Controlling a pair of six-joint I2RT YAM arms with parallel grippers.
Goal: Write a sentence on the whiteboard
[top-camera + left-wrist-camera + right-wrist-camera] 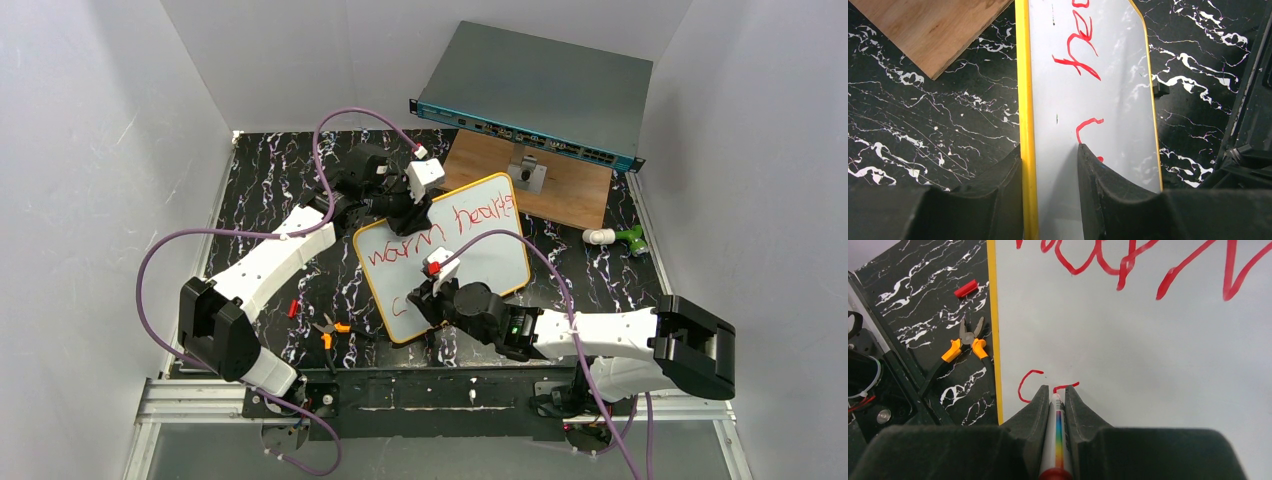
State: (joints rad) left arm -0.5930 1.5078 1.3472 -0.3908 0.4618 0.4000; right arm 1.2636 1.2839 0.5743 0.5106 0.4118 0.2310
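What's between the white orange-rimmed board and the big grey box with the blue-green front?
A flat brown wooden board with a small grey bracket standing on it, seen in the top view.

The right gripper (428,292) hides part of the sentence (397,250).

White-shelled arms (270,262), black joints (215,325), looping purple cables (350,110)

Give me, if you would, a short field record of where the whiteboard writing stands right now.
Whiteboard: on the black marbled table
Left claw: shut across the board's rim
Right claw: shut on the marker, tip at the board
Sentence: top line written; second line only a c and a short stroke
Nearby: pliers and red cap beside the board
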